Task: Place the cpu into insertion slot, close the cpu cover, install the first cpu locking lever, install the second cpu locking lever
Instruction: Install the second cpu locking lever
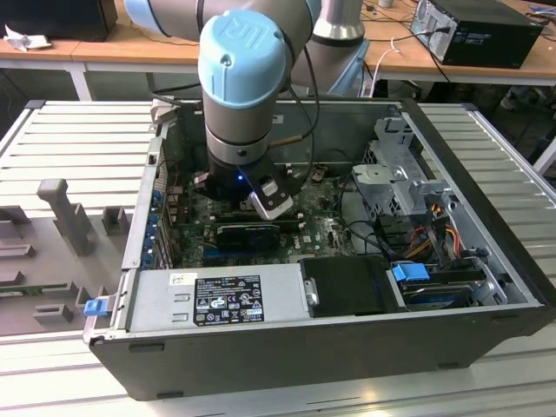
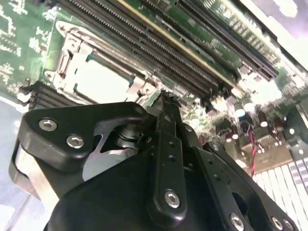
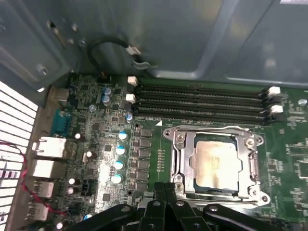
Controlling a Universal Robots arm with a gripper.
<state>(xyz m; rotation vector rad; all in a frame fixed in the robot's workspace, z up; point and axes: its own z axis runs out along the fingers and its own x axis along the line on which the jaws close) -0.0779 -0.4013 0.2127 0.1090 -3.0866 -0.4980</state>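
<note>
Cpu: the cpu lies flat in the slot, lower right of the first wrist view; its pale face also shows upper left in the second wrist view.
Cover: the cover lies down around the chip, framing it on all sides, so seating and closing look done.
Levers: a thin wire lever runs along the socket's far edge; whether it is latched I cannot tell.
Pincer: my gripper has its fingers drawn together, holding nothing, tips at the socket's near edge, just beside the frame (bottom centre of the first wrist view).
Doing it well: I judge the lever step is in hand; press on the wire only, sweep it flat and under its hook, and keep off the chip face.
Risk: a slip could scrape the memory slots beside the socket.
</note>
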